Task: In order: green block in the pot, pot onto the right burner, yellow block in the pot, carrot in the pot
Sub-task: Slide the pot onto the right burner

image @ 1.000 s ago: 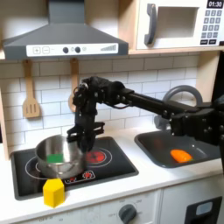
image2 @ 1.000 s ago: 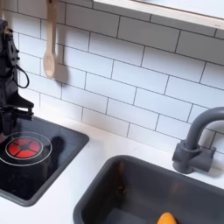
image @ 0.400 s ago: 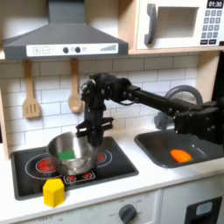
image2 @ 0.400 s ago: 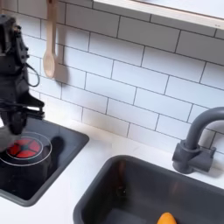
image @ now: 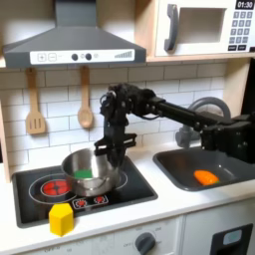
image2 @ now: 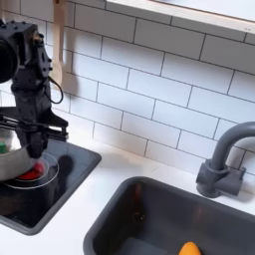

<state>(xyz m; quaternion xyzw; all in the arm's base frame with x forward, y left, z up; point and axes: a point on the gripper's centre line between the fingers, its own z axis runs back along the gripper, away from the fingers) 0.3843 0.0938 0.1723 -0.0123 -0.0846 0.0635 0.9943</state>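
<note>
Pretty soft and low-res in both exterior views, evenly bright, with mild glare on the shiny round silver pot [image: 92, 172] below the gripper [image: 104, 145].

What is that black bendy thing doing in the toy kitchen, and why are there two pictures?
That black thing is a robot arm. At its tip is a gripper, a claw for grabbing, and right now it is down at the rim of a shiny pot on the black stove. It is pinching the rim. Inside the pot sits a green block. A yellow block waits on the counter in front of the stove, and an orange carrot lies in the grey sink. The two pictures come from two cameras at the same moment. The first exterior view looks at the whole kitchen from the front. The second exterior view looks closer, from the sink side.
</note>
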